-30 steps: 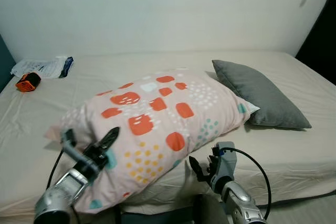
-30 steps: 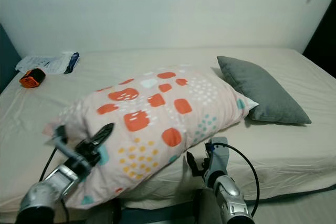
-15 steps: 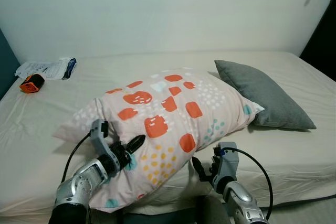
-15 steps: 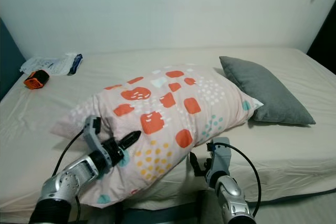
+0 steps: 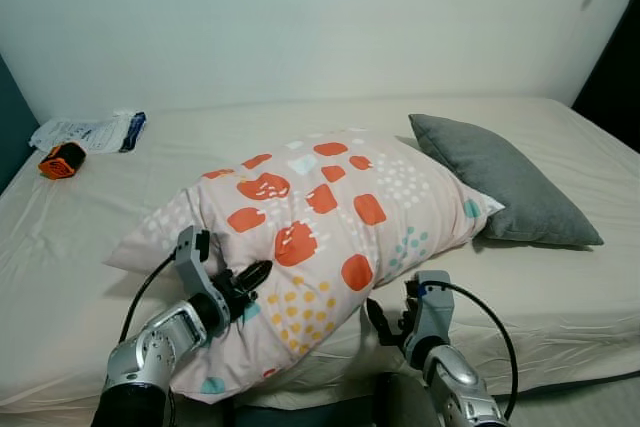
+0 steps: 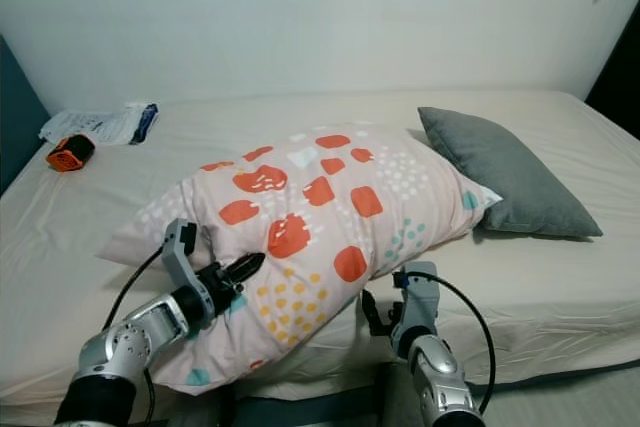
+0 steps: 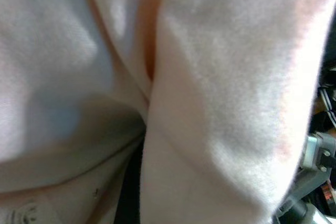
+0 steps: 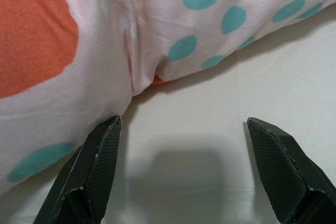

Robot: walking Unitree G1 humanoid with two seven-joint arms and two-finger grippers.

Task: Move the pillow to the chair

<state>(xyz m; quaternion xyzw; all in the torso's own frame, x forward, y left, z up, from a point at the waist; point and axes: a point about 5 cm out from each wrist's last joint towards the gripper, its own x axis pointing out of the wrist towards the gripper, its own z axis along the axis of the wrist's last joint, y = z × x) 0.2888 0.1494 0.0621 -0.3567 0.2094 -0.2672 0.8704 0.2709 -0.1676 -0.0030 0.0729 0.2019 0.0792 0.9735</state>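
Both arms are built of rounded, brushed silver metal segments joined by dark collars. The left end effector (image 5: 243,282) has slim, tapering black fingers on a black wrist block, topped by a small grey box-shaped camera housing, with a thin black cable looping back along the forearm. The right end effector (image 5: 388,323) carries a similar grey housing with a small blue mark and a black cable arcing behind it; its wide-set black fingers (image 8: 97,169) show a fine woven, carbon-like texture
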